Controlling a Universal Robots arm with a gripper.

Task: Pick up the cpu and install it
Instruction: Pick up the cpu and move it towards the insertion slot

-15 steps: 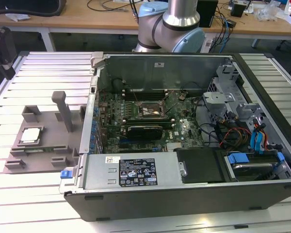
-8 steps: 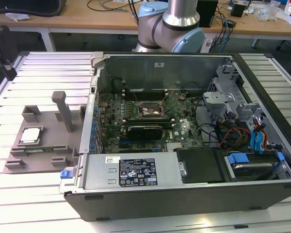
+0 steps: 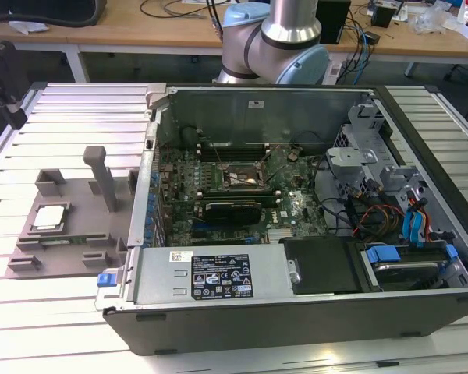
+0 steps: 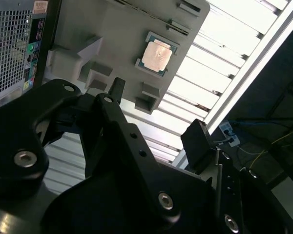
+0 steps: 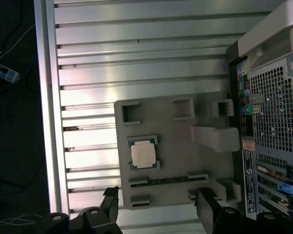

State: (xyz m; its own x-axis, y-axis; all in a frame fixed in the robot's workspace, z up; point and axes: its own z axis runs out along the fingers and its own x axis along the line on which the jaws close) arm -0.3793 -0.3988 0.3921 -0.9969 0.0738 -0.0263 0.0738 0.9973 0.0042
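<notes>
Hovering well above the grey tray (image 5: 176, 141), the gripper (image 5: 159, 204) is holding its two fingers (image 5: 113, 202) spread wide, w/ nothing gripped btwn them. The cpu (image 5: 143, 155) is lying flat in a shallow recess of that tray, ahead of the fingertips & well apart from them. In the first wrist view it's sitting inside the span of the two fingers but off-centre, nearer the line of one finger than the other. A thin green strip (image 5: 166, 180) in a tray slot is lying btwn cpu & fingertips. In the second wrist view the cpu (image 4: 157, 53) is showing beyond the gripper (image 4: 157, 111), which is gaping just as wide there.

Being square, the chip isn't offering any real long axis. Its edges are running parallel to the tray's edges, so approx square to the line joining the fingers, I'm judging.

Looks-wise it's thin & flat, its silver-grey metal lid catching the light, w/ a narrow green board rim around it and small raised tray blocks hugging its corners.

From the exterior view the cpu (image 3: 48, 216) is resting on the tray at the exterior view's left of the open pc case (image 3: 296, 331), well apart from the motherboard (image 3: 296, 206) inside
</notes>
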